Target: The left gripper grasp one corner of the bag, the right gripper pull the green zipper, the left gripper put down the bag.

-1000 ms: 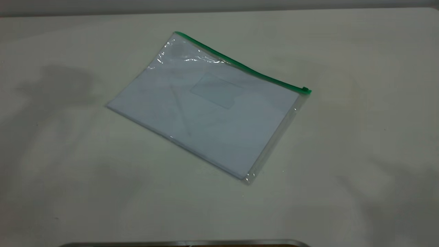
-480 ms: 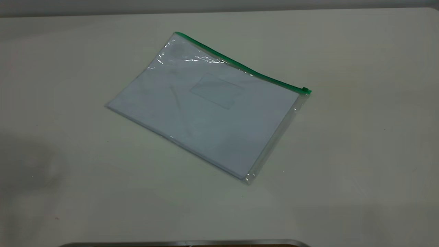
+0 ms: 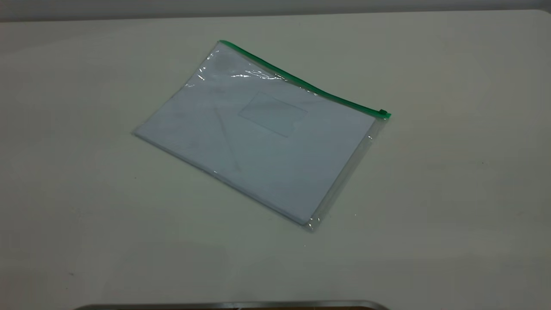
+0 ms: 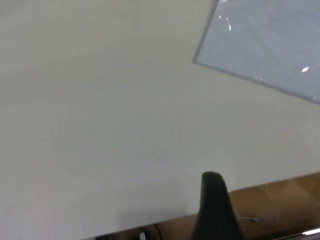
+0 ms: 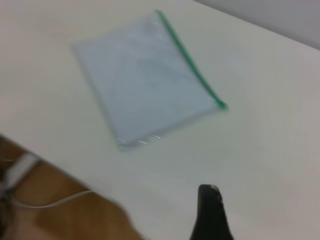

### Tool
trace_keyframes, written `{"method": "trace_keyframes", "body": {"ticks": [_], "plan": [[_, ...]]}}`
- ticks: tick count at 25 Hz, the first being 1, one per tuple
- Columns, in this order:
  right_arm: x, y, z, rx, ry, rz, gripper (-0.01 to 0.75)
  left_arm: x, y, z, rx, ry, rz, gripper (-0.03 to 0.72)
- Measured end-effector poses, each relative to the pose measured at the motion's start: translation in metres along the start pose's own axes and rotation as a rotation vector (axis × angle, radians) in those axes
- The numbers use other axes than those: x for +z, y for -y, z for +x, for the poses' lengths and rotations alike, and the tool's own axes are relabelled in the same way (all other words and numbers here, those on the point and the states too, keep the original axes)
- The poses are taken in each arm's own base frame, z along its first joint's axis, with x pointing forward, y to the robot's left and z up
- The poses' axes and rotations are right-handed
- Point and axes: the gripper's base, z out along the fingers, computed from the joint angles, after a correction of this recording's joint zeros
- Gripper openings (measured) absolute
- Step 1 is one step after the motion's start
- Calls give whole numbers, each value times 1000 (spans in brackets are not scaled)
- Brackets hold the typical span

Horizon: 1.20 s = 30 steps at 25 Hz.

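The bag (image 3: 262, 133) lies flat on the white table, a clear pouch with white paper and a small card pocket (image 3: 272, 114). The green zipper (image 3: 301, 82) runs along its far edge, with the slider tab (image 3: 383, 113) at the right end. Neither gripper shows in the exterior view. In the left wrist view a black tip of my left gripper (image 4: 216, 207) hangs over the table's near edge, far from the bag's corner (image 4: 260, 45). In the right wrist view a black tip of my right gripper (image 5: 210, 212) is above bare table, well away from the bag (image 5: 145, 80) and zipper (image 5: 190, 60).
The table (image 3: 452, 172) is white and plain around the bag. A metal rim (image 3: 232, 305) runs along the near edge. The floor (image 4: 280, 200) is brown past the table edge; a white cable (image 5: 45, 202) lies there.
The arm shadows at the left and right of the table have faded out of the exterior view. The bag has not moved.
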Motion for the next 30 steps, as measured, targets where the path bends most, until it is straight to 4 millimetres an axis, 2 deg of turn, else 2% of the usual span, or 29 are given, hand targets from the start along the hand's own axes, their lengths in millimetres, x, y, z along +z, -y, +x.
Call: {"method": "trace_keyframes", "body": {"ticks": [5, 11, 21, 30], "plan": [[8, 8, 22, 37, 2, 129, 576, 2, 4, 44, 2, 39, -4, 590], [22, 13, 35, 75, -35, 160, 576, 7, 7, 75, 4, 75, -7, 590], [24, 12, 40, 72, -32, 166, 576, 15, 9, 97, 1, 92, -9, 590], [24, 12, 40, 72, -32, 166, 576, 40, 9, 109, -4, -1, 0, 590]]}}
